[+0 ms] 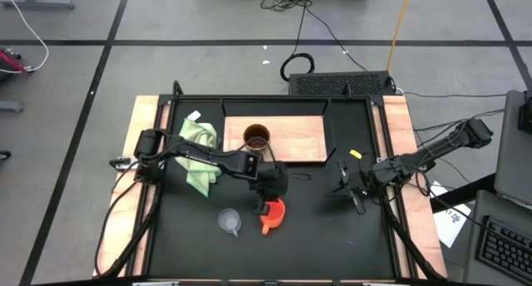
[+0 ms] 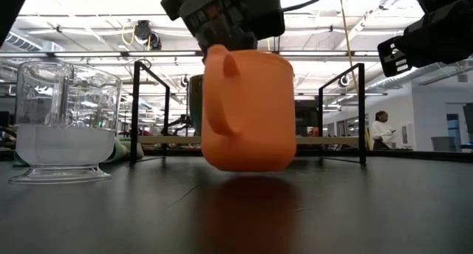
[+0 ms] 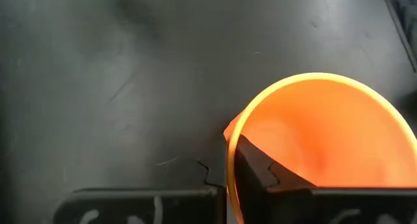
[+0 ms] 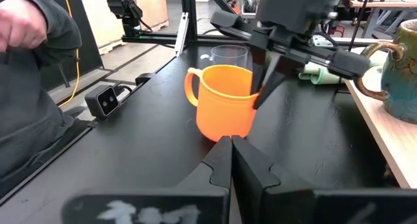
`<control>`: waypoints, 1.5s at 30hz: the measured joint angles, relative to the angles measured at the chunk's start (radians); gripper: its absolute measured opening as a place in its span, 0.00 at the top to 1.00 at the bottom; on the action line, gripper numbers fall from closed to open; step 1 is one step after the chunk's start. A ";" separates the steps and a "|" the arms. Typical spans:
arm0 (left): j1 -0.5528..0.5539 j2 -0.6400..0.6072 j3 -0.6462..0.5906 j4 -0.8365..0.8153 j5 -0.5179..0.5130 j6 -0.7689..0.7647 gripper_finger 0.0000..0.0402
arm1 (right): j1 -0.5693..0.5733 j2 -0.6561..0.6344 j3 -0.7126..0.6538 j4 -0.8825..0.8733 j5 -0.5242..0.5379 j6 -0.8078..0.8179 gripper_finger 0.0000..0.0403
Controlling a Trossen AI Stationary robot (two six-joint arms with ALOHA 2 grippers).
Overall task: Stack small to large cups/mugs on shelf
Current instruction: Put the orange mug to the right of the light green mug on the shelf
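- Left gripper [image 1: 268, 199], just below centre in the high view: closed on the rim of the small orange plastic handled cup [image 1: 272, 214], one finger [image 3: 260, 175] inside the wall, the other outside.
- In the low view the orange cup [image 2: 247, 110] is tilted, its base barely clear of or just touching the black tabletop [image 2: 369, 210]; I cannot tell which.
- Handling estimate: light, rigid, smooth plastic. A rim pinch lets it swing, so the grip should stay well down the wall, away from the handle.
- Small clear see-through cup [image 1: 229, 222] stands just left of the orange cup, apart.
- Blue-green and brown glazed handled mug [image 1: 257, 139] sits on the light wooden board shelf [image 1: 303, 140], upper centre.
- Right gripper [image 1: 353, 189], centre right, fingers together, empty, waiting.
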State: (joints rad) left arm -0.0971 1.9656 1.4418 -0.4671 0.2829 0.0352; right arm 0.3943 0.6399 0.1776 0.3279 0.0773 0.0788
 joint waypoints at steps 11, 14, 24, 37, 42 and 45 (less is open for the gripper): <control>0.003 -0.095 0.000 0.016 -0.075 0.018 0.99 | 0.000 0.000 0.000 -0.009 0.000 0.007 1.00; 0.000 -0.132 -0.001 0.014 -0.115 0.044 0.99 | 0.000 0.000 0.000 -0.009 0.000 0.007 1.00; -0.003 -0.298 -0.179 0.148 -0.198 0.025 0.99 | 0.000 0.000 0.000 -0.019 0.000 0.015 1.00; -0.066 -0.626 -0.614 0.498 -0.296 -0.083 0.99 | 0.000 0.000 0.000 -0.018 0.000 0.014 1.00; -0.119 -0.679 -0.686 0.550 -0.372 -0.083 0.99 | 0.000 -0.001 0.000 -0.019 0.000 0.014 1.00; -0.132 -0.704 -0.727 0.580 -0.393 -0.090 0.99 | 0.000 -0.001 -0.020 0.015 0.000 0.014 1.00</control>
State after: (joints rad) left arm -0.2288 1.2616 0.7145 0.1127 -0.1102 -0.0552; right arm 0.3946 0.6392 0.1578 0.3432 0.0769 0.0932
